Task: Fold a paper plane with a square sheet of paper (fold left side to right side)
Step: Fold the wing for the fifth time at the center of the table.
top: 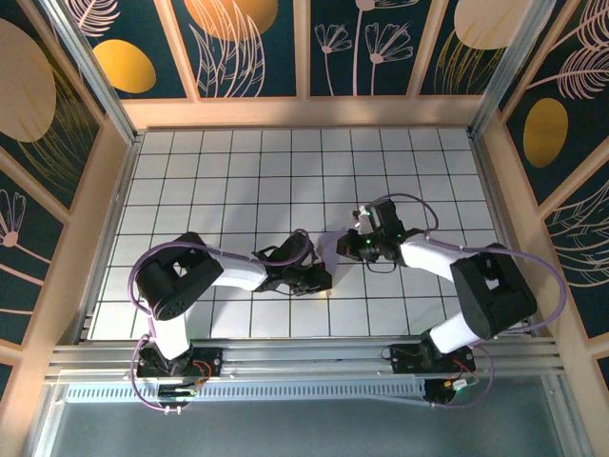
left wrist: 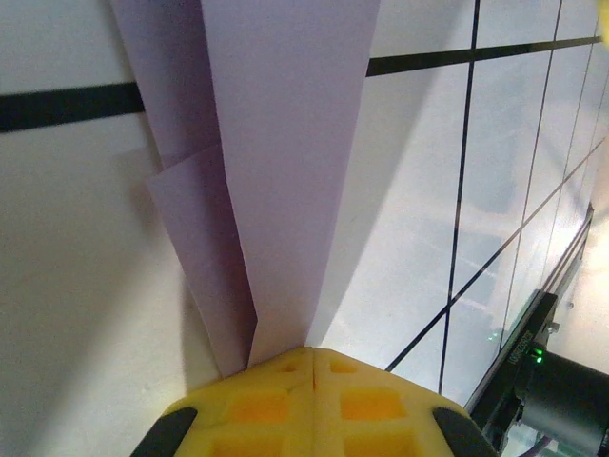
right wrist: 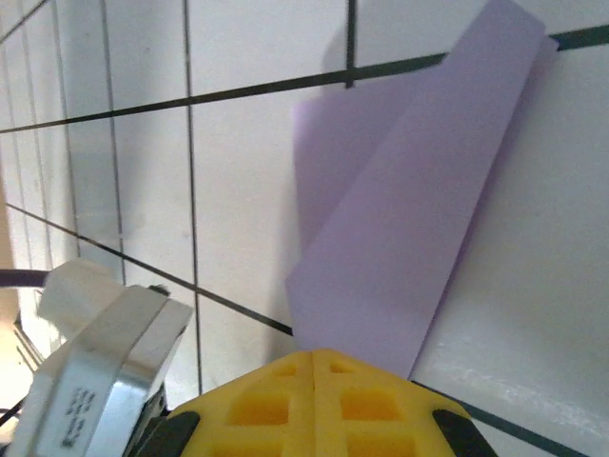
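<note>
Nothing legible is found. Small dark print is seen on a silver metal block (right wrist: 76, 405) at the lower left of the right wrist view. Pale print is seen on a black bar (left wrist: 519, 354) at the lower right of the left wrist view. Both are too blurred to be read.

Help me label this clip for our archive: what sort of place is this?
Probably a purpose-built robot test booth: a white tiled tabletop boxed in by dark floral-printed wall panels, with a left arm and right arm bolted to a metal rail at its near edge.
</note>
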You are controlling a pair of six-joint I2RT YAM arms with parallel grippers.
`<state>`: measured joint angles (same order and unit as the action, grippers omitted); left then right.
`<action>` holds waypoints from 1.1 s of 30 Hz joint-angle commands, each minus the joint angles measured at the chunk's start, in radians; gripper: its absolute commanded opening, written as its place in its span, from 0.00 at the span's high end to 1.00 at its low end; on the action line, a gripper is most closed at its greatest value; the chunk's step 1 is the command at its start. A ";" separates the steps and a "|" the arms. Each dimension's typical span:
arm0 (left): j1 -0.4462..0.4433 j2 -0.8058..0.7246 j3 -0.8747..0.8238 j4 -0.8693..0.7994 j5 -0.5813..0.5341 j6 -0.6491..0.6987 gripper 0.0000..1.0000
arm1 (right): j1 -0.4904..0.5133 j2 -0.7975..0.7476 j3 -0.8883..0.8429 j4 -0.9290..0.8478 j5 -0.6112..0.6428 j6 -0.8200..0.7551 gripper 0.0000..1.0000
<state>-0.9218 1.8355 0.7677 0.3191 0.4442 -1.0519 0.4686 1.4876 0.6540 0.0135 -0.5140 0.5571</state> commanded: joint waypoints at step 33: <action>-0.003 -0.004 -0.059 -0.140 -0.066 -0.007 1.00 | 0.029 0.204 0.019 0.110 -0.022 -0.037 1.00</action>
<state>-0.9218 1.8191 0.7525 0.3176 0.4160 -1.0519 0.5331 1.6638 0.6319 0.1375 -0.5892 0.5739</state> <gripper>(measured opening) 0.044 0.046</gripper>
